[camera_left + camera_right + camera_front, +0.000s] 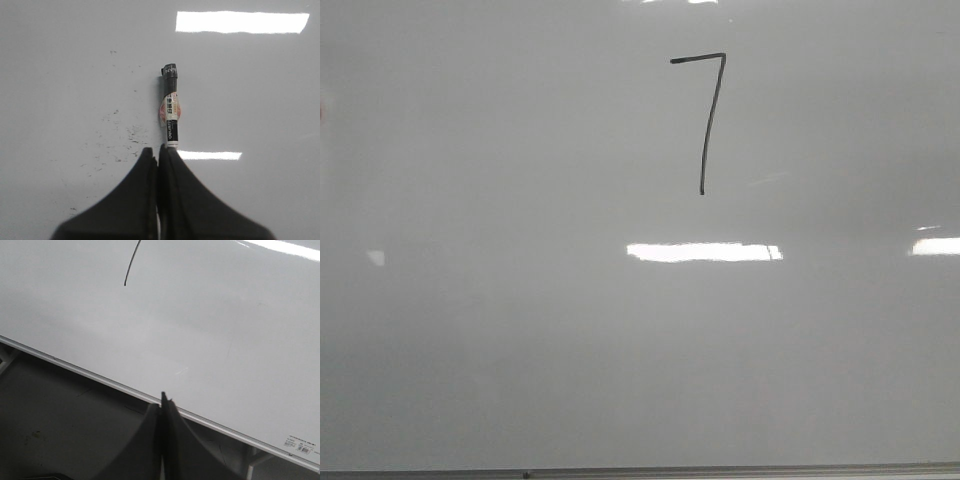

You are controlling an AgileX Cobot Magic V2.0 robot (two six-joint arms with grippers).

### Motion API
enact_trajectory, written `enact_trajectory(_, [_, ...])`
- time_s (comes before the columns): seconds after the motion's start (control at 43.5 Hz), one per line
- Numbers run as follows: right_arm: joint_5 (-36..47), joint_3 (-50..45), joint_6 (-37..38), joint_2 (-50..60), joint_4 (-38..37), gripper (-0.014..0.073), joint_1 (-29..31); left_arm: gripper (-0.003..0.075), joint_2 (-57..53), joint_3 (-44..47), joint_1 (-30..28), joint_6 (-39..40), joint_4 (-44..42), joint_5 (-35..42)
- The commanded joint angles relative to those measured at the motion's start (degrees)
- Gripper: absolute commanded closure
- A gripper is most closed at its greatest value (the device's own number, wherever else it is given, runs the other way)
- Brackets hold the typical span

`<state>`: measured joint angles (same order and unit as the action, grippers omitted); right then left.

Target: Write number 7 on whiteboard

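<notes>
Your left gripper (158,150) has its two dark fingers pressed together with nothing between them; beyond them on the whiteboard is a marker (170,107), which runs straight out ahead of the jaws along their own line, its labelled white barrel nearest the fingertips and its black end farthest away. Ahead of that black end you see only the pale, glossy whiteboard (65,75). Beside the marker the board carries faint grey specks and smudges, and bright reflections of ceiling lights lie beyond the tip and just beside the jaws. Your right gripper (163,399) has its fingers brought together with nothing between them, and it hangs near the board's thin metal bottom edge (100,377), with the dark space below the board behind the fingers. Well ahead of those right jaws, and off to one side, the lower end of a thin black stroke shows on the board. In the front view that stroke is the number 7 (705,120): a short bar across the top and a long, slightly slanted downstroke, small against the board, in its upper part, above a bright light reflection. Neither arm appears in the front view, so nothing covers the figure. Judged from this, the figure looks complete, and the left arm, with the marker ahead of it, is the one that matters for any further stroke.
</notes>
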<state>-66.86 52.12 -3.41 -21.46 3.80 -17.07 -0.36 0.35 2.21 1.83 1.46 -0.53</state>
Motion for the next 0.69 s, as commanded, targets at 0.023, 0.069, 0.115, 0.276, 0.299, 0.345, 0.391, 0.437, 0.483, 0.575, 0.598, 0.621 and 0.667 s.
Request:
enact_trajectory(0.023, [3.73, 1.00, -0.49, -0.73, -0.15, 0.0662, 0.41, 0.0741, -0.69, 0.87, 0.23, -0.11, -1.76, 4.89])
enact_trajectory(0.069, [3.73, 1.00, -0.49, -0.73, -0.15, 0.0662, 0.41, 0.0741, -0.69, 0.87, 0.23, -0.90, -1.46, 4.99])
enact_trajectory(0.115, [3.73, 1.00, -0.49, -0.73, -0.15, 0.0662, 0.41, 0.0741, -0.69, 0.87, 0.23, -3.34, -0.06, 5.22])
enact_trajectory(0.276, [3.73, 1.00, -0.49, -0.73, -0.15, 0.0662, 0.41, 0.0741, -0.69, 0.87, 0.23, -8.49, 4.49, 6.18])
enact_trajectory(0.299, [3.73, 1.00, -0.49, -0.73, -0.15, 0.0662, 0.41, 0.0741, -0.69, 0.87, 0.23, -8.49, 4.49, 6.19])
enact_trajectory(0.345, [3.73, 1.00, -0.49, -0.73, -0.15, 0.0662, 0.41, 0.0741, -0.69, 0.87, 0.23, -8.49, 4.49, 6.30])
enact_trajectory(0.391, [3.73, 1.00, -0.49, -0.73, -0.15, 0.0662, 0.41, 0.0741, -0.69, 0.87, 0.23, -7.56, 4.49, 6.17])
enact_trajectory(0.437, [3.73, 1.00, -0.49, -0.73, -0.15, 0.0662, 0.41, 0.0741, -0.69, 0.87, 0.23, -7.19, 4.49, 6.17])
enact_trajectory(0.483, [3.73, 1.00, -0.49, -0.73, -0.15, 0.0662, 0.41, 0.0741, -0.69, 0.87, 0.23, -7.19, 4.49, 6.17])
enact_trajectory(0.575, [3.73, 1.00, -0.49, -0.73, -0.15, 0.0662, 0.41, 0.0741, -0.69, 0.87, 0.23, -7.19, 4.49, 6.17])
enact_trajectory(0.598, [3.73, 1.00, -0.49, -0.73, -0.15, 0.0662, 0.41, 0.0741, -0.69, 0.87, 0.23, -7.19, 4.49, 6.17])
enact_trajectory(0.621, [3.73, 1.00, -0.49, -0.73, -0.15, 0.0662, 0.41, 0.0741, -0.69, 0.87, 0.23, -7.19, 4.49, 6.17])
enact_trajectory(0.667, [3.73, 1.00, -0.49, -0.73, -0.15, 0.0662, 0.41, 0.0741, -0.69, 0.87, 0.23, -7.19, 4.49, 6.17])
